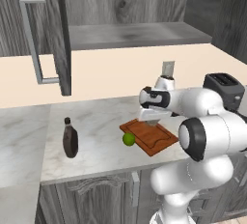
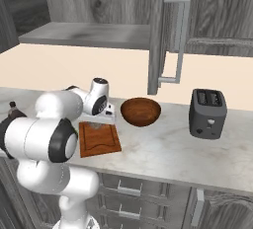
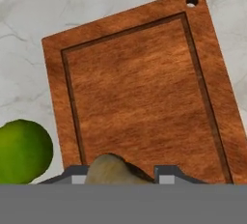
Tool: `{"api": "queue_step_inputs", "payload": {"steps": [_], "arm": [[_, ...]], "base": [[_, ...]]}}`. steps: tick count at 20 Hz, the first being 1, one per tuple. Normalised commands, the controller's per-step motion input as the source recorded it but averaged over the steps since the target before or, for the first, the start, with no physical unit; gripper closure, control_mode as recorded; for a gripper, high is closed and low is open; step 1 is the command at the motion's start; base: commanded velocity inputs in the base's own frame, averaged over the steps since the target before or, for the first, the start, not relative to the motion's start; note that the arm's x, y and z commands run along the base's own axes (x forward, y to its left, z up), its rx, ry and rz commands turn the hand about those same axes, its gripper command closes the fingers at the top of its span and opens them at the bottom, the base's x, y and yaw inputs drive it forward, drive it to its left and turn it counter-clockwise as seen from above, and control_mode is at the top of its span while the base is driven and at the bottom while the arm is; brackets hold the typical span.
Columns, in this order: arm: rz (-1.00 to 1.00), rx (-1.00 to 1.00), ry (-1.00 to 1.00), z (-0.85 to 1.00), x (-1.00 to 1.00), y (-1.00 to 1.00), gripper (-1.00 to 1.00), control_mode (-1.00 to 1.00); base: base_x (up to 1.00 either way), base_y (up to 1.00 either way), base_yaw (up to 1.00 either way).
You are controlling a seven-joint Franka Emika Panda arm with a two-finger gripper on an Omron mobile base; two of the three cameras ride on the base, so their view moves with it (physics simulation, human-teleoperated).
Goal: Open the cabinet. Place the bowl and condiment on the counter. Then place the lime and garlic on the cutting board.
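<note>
A: Garlic (image 3: 110, 169) sat between the fingertips when we checked the hand view, a pale bulb at 6 o'clock in that picture, the two dark tips either side of it. We logged the gripper (image 3: 119, 175) as clenched on the garlic, jaws narrow around it.

B: And the board?

A: Cutting board (image 3: 140, 90) lay straight under the hand, spreading from the fingers toward 12 o'clock. Its long axis ran roughly 6 to 12, tipped a little toward 11, hanging hole up at the 1 o'clock corner. We judged the bulb already hung over the near end of the board, inside the groove or close to it; we could not tell its height above the wood.

B: Lime?

A: Lime (image 3: 21, 150) was at 9 o'clock from the fingers, at the board's left edge. In the left base view the lime (image 1: 129, 139) sat against the board's (image 1: 150, 136) 8 o'clock corner, and we could not tell whether it was on the wood or on the counter (image 1: 96, 136).

B: Rest of the task?

A: Bowl (image 2: 141, 111) stood on the counter at 2 o'clock from the board in the right base view; condiment (image 1: 70, 138) stood well apart at 9 o'clock in the left one. Cabinet (image 1: 58, 35) door hung open. We reckoned a straight lowering would do.
</note>
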Motion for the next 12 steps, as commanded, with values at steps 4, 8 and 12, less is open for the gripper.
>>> {"api": "queue_step_inputs", "payload": {"steps": [4, 8, 12], "arm": [[-0.03, -0.02, 0.01, -0.21, 0.38, 0.11, 1.0, -1.0], [-0.03, 0.0, 0.02, -0.08, 0.47, 0.04, 1.0, -1.0], [0.0, -0.03, 0.06, -0.22, 0.27, 0.0, 1.0, -1.0]], "base": [[0.0, 0.0, 0.0], [0.0, 0.0, 0.0], [0.0, 0.0, 0.0]]}}
